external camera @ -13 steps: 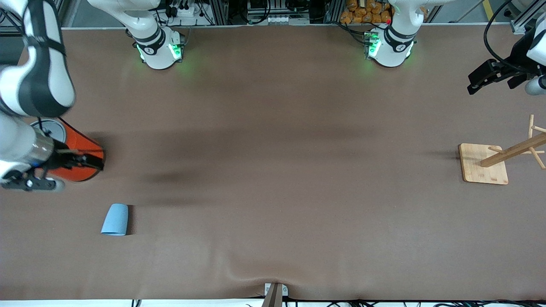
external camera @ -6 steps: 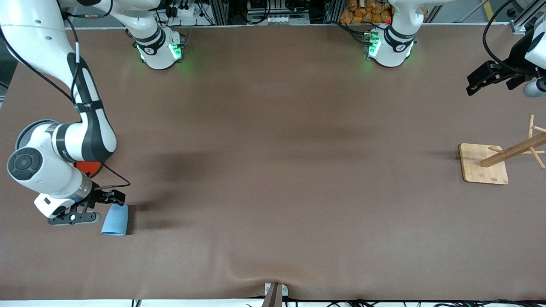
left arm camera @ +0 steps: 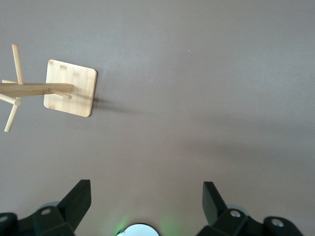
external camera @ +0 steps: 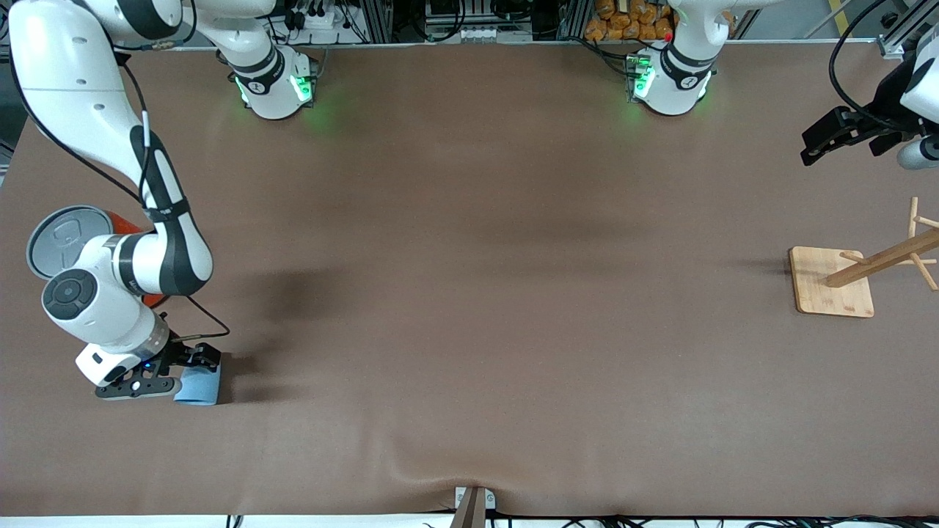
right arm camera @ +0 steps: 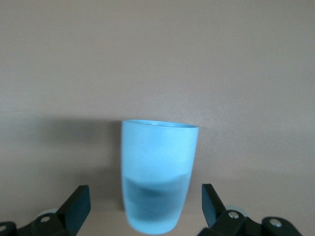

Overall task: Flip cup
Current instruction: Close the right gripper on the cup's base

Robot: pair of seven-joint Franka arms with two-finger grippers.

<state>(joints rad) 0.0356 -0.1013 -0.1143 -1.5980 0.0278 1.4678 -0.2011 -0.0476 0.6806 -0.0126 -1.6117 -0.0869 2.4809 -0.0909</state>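
The light-blue cup (external camera: 199, 389) lies on its side on the brown table near the right arm's end, its wide end toward the front camera. In the right wrist view the cup (right arm camera: 158, 162) sits between the two black fingers, narrow end nearest the hand, without touching either. My right gripper (external camera: 192, 364) is open and low over the cup's narrow end; it also shows in the right wrist view (right arm camera: 145, 201). My left gripper (external camera: 829, 136) is open and empty, waiting in the air at the left arm's end of the table; it also shows in the left wrist view (left arm camera: 146, 196).
A large orange can with a grey lid (external camera: 59, 235) stands beside the right arm's elbow, farther from the front camera than the cup. A wooden peg rack on a square base (external camera: 832, 282) stands at the left arm's end, also in the left wrist view (left arm camera: 69, 88).
The right arm has swung from over the orange can down to the cup, and its open gripper now straddles the cup's narrow end. The cup and the left arm have not moved.
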